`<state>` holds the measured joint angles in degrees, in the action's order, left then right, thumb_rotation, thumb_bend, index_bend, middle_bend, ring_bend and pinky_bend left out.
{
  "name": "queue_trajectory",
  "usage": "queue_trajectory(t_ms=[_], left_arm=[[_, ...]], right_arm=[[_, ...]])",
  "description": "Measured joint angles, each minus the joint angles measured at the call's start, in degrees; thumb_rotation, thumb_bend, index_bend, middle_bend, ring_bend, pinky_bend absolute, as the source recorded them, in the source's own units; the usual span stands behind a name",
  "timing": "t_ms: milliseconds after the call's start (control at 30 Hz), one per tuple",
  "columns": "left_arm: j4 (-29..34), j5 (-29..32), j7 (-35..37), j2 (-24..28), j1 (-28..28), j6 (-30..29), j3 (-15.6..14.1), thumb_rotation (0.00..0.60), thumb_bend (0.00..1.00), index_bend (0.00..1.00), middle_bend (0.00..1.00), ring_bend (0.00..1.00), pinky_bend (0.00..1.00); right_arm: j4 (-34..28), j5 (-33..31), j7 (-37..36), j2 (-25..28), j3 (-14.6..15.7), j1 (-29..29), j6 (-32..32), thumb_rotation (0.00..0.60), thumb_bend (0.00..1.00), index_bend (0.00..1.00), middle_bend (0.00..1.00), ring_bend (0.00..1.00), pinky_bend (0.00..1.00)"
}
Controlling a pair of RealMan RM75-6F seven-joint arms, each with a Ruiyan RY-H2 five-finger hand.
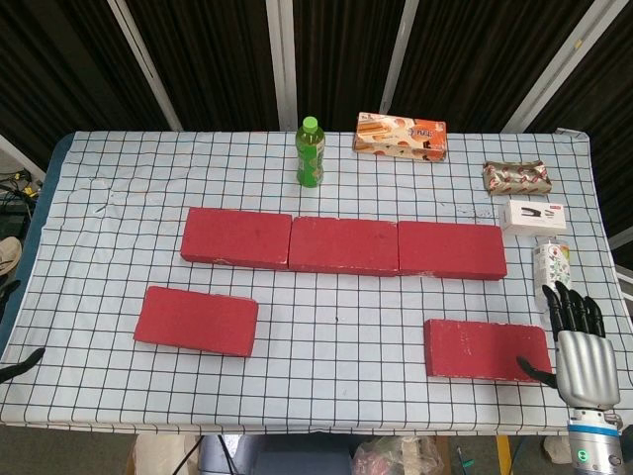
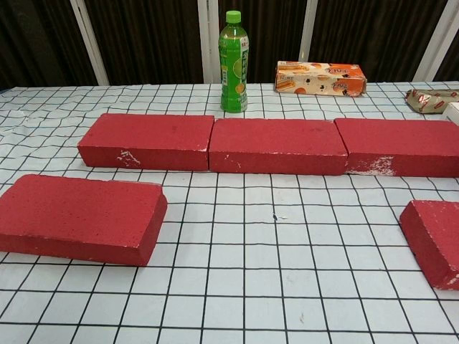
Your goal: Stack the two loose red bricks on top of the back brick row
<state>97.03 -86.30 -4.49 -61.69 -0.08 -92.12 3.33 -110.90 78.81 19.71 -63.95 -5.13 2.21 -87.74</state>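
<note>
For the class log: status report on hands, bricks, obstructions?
Right hand open beside right loose brick. Left loose brick untouched. Back row top bare.

the right hand (image 1: 582, 341) shows at the lower right of the head view. its fingers (image 1: 572, 305) are glossy black, slim and segmented, set side by side, and a black thumb juts from the side toward the left of the frame. the back of the hand is a ribbed silver-grey metal shell with lengthwise grooves running down from the fingers. below it sits a darker collar, then a light grey cylindrical wrist with a blue ring and a small green light near the bottom edge. at the lower left edge of the same view, thin black fingertips of the left hand (image 1: 22, 364) poke in; little else of it shows.
</note>
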Motion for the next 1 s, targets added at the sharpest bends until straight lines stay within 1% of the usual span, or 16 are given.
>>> queue_trajectory(t_ms=[367, 567, 700, 1000], left_arm=[[0.3, -0.7, -0.5, 0.0, -0.2, 0.3, -0.4, 0.6, 0.0, 0.13, 0.06, 0.02, 0.16], [0.3, -0.4, -0.4, 0.2, -0.3, 1.0, -0.4, 0.6, 0.0, 0.12, 0.06, 0.02, 0.17], [0.3, -1.0, 1.0, 0.7, 0.2, -0.3, -0.5, 0.6, 0.0, 0.12, 0.06, 0.02, 0.17], [0.0, -0.1, 1.8, 0.8, 0.6, -1.1, 0.2, 0.6, 0.0, 0.12, 0.06, 0.02, 0.17]], right_arm=[[-1.0, -0.6, 0.7, 0.9, 1.0, 0.2, 1.9, 0.6, 0.15, 0.0, 0.0, 0.0, 0.0], [-4.4, -3.5, 0.9, 4.7, 2.4, 0.4, 5.5, 0.6, 0.15, 0.0, 0.0, 0.0, 0.0], [-6.4, -5.5, 2.0, 6.0, 3.3, 1.3, 8.9, 0.6, 0.15, 0.0, 0.0, 0.0, 0.0], [-6.7, -8.5, 3.8, 6.3, 4.2, 4.3, 14.9, 0.6, 0.15, 0.0, 0.0, 0.0, 0.0]])
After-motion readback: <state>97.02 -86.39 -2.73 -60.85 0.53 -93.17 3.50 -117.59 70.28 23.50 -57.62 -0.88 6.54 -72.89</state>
